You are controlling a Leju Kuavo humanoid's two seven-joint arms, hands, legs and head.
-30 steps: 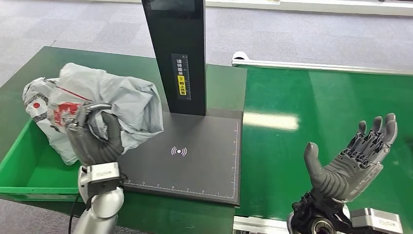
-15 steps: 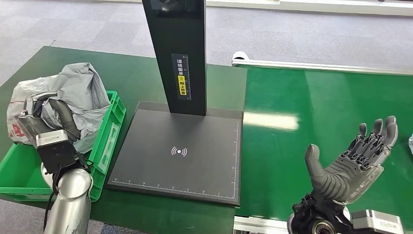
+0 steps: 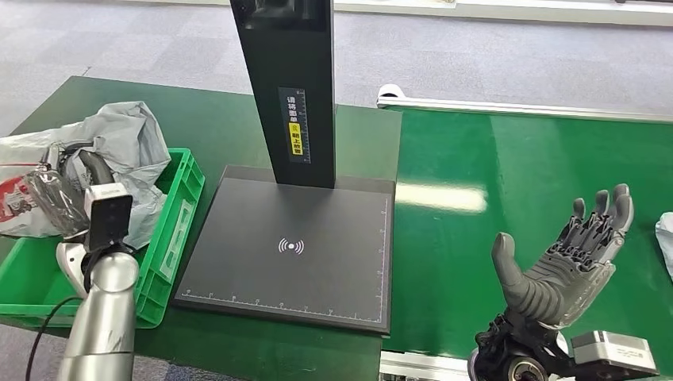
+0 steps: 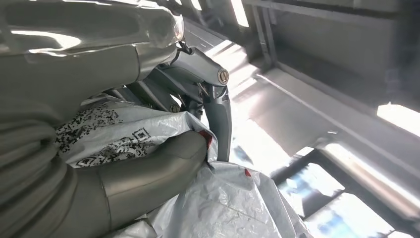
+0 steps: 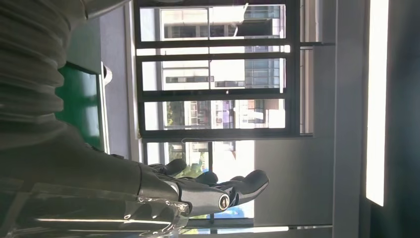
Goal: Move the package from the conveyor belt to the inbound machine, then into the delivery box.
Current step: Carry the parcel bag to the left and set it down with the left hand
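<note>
A crumpled grey plastic package (image 3: 119, 147) with red and white print hangs over the green delivery box (image 3: 176, 218) at the table's left. My left hand (image 3: 67, 194) grips it from below; the left wrist view shows my thumb and fingers closed on the package (image 4: 148, 144) beside its black code label. The black inbound machine (image 3: 294, 246) lies flat in the middle with its upright post behind. Over the green conveyor belt (image 3: 524, 171), my right hand (image 3: 567, 258) stays raised, palm up, fingers spread, holding nothing; it also appears as the right hand (image 5: 198, 193) in its wrist view.
A second pale package (image 3: 665, 238) peeks in at the belt's right edge. The scanner post (image 3: 287, 87) stands between box and belt. Grey carpet floor lies beyond the table.
My left hand carried the package leftward, off the scanner plate and out over the green box, then a little further left. My right hand dropped slightly. A pale package edge came in on the belt.
</note>
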